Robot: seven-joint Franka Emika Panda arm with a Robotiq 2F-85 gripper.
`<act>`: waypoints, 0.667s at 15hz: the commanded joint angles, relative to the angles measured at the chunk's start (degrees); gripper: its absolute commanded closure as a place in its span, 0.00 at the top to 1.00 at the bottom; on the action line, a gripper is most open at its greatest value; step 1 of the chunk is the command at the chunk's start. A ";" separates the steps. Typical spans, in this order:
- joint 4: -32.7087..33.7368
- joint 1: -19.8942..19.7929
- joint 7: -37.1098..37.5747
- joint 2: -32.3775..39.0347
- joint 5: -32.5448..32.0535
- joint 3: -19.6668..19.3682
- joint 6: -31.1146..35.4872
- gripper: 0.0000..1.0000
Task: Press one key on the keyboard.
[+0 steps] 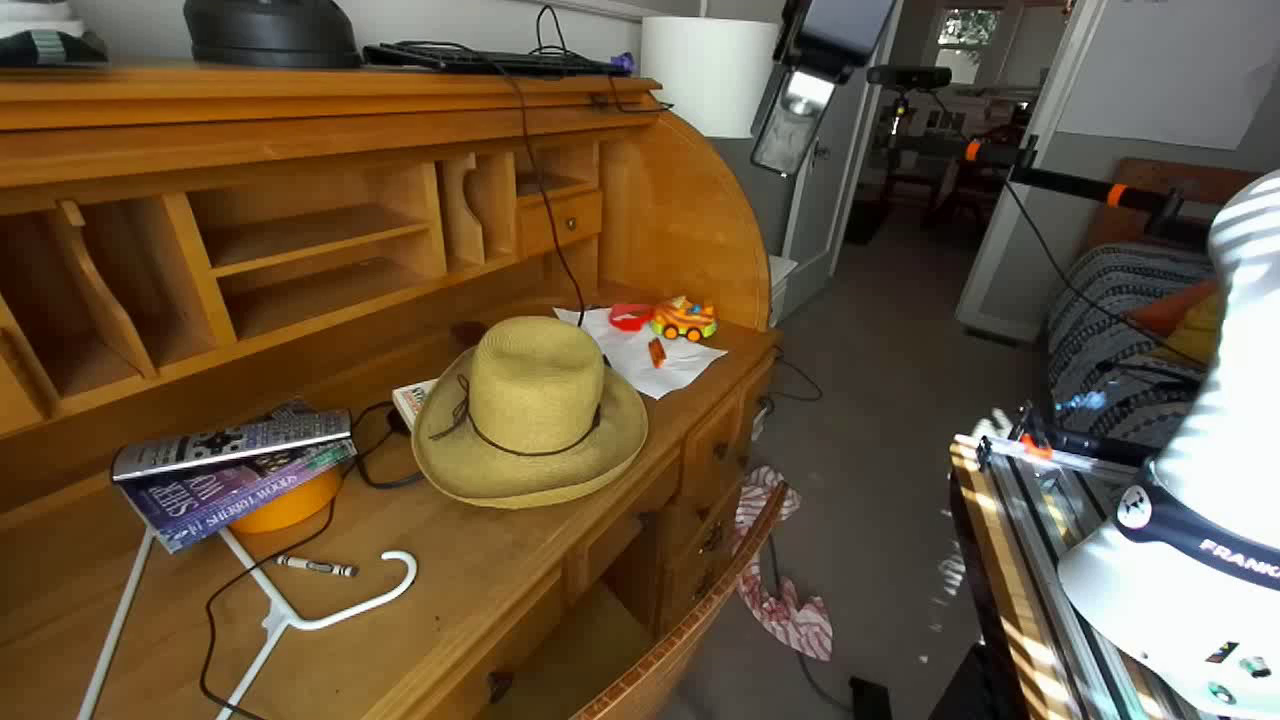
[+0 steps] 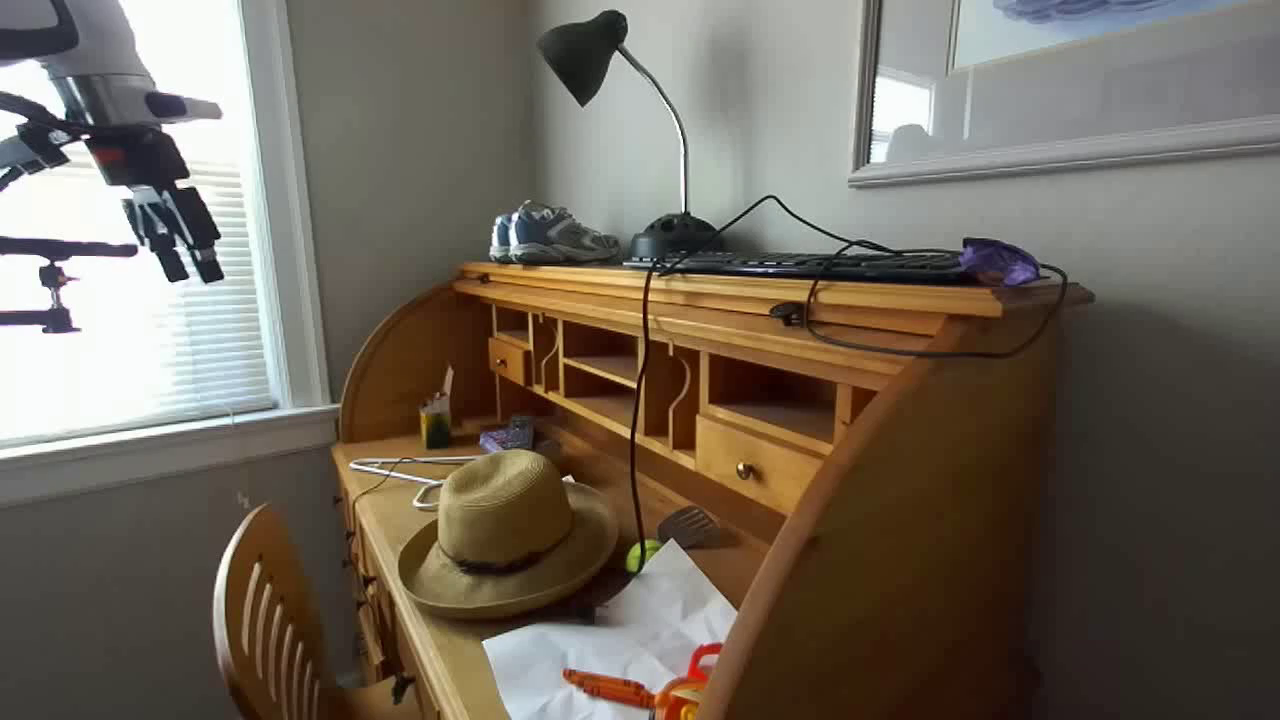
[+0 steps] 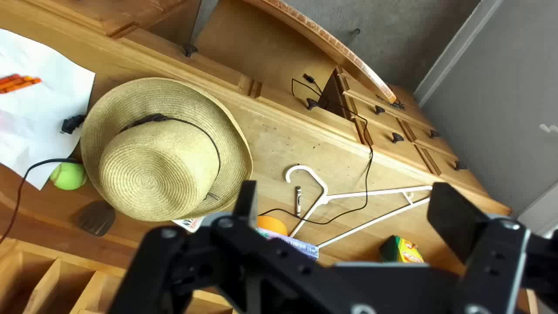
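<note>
Gripper (image 2: 191, 266) toward nine o'clock in an exterior view, before the window (image 2: 110, 380); both fingers (image 3: 247, 203) spread wide apart in the wrist view. Keyboard (image 2: 850, 266) seen in both exterior views alone, flat on the high ledge (image 2: 560, 283) of the desk (image 1: 480, 550); toward two o'clock in an exterior view, between the foot of a black lamp (image 2: 672, 237) and a purple thing (image 2: 1000, 262). Neck and head of the lamp, toward twelve o'clock, shown by a single camera; robot base (image 1: 1150, 610), at four o'clock in an exterior view, likewise. Crayon box (image 3: 405, 250) at four o'clock in the wrist view, tennis ball (image 3: 68, 175) at nine, both also in an exterior view. By count: one keyboard, one straw hat (image 1: 535, 380), one white hanger (image 3: 323, 199), one toy car (image 1: 685, 322), two stacked books (image 1: 235, 447), two shoes (image 2: 550, 237). Keyboard near the front edge of the ledge, with a black cord (image 2: 645, 330) over that edge and down toward six o'clock. Free air between gripper and ledge, well apart in an exterior view. Hat brim close to the front edge of the desk; chair (image 2: 243, 545) toward eight o'clock in an exterior view, just off that edge.
</note>
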 commanded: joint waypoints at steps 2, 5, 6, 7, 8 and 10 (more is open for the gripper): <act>0.10 0.43 0.23 0.09 -0.28 -0.34 -0.09 1.00; 0.10 0.43 0.23 0.09 -0.28 -0.34 -0.09 1.00; 0.10 0.43 0.23 0.09 -0.28 -0.34 -0.09 1.00; 0.10 0.43 0.23 0.09 -0.28 -0.34 -0.09 1.00; 0.32 -0.82 1.71 0.63 -1.49 0.09 0.34 1.00; 0.82 -3.86 4.18 1.63 -4.22 -0.30 1.73 1.00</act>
